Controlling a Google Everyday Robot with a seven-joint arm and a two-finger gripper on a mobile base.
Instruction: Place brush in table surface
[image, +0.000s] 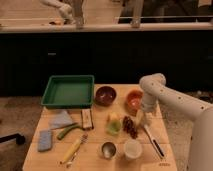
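The brush (153, 141) lies on the table surface (95, 161) near the right edge. Its pale half points toward the back and its black half toward the front. My gripper (145, 119) hangs at the end of the white arm, right over the brush's pale end, just in front of the orange bowl (134, 101). I cannot tell whether it touches the brush.
A green tray (68, 91) and a dark red bowl (105, 95) stand at the back. Dark grapes (130, 126), a green-yellow fruit (113, 125), a white cup (132, 148) and a metal cup (108, 149) crowd the brush's left. A yellow-handled utensil (71, 150) and a pale block (87, 119) lie further left.
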